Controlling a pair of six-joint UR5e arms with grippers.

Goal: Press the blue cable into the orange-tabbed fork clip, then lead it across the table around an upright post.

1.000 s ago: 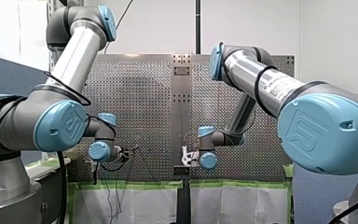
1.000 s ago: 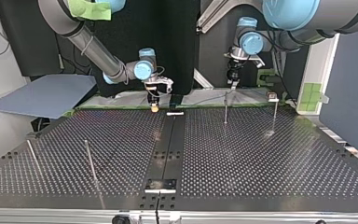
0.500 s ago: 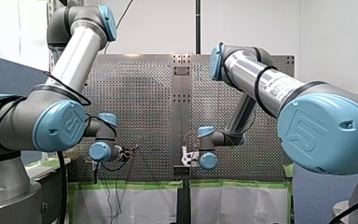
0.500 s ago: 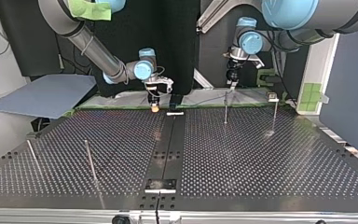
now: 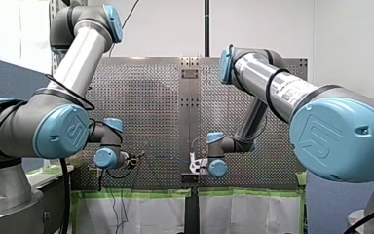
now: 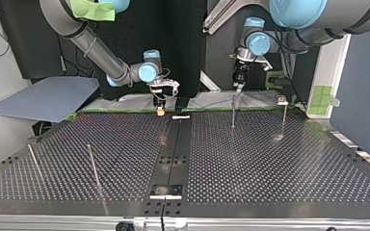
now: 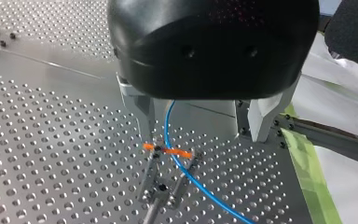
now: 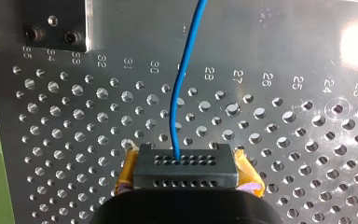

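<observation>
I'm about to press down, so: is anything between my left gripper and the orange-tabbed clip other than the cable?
Nothing visible. Under my left gripper, which is open, only the blue cable crosses the orange-tabbed fork clip; bare perforated table surrounds it.

You see the right gripper (image 8: 186, 164) clamping a dark block (image 8: 186, 175) with rows of small holes between its yellow pads (image 8: 127, 173). The blue cable (image 8: 174, 119) enters the block's face and runs ahead over the numbered perforated table (image 8: 284, 140), beside a screwed-down plate (image 8: 65, 14).
</observation>
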